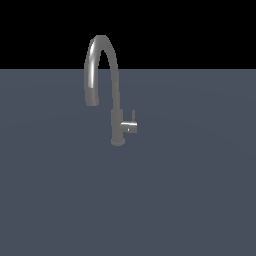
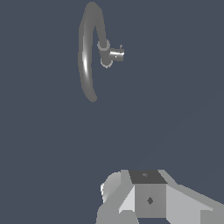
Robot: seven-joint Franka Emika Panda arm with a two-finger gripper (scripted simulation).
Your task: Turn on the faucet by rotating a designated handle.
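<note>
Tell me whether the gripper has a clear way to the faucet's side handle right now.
Probably yes. The handle sticks out from the faucet base on the exterior view's right, with nothing beside it. In the wrist view the gripper is well apart from it, with only bare surface between. Whether its fingers are open cannot be seen.

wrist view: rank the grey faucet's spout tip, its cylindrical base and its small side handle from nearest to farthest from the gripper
1. Grey arched spout's open tip: nearest the gripper.
2. and 3. Short cylindrical base and small grey metal side handle: farther, side by side, too close to call.
</note>
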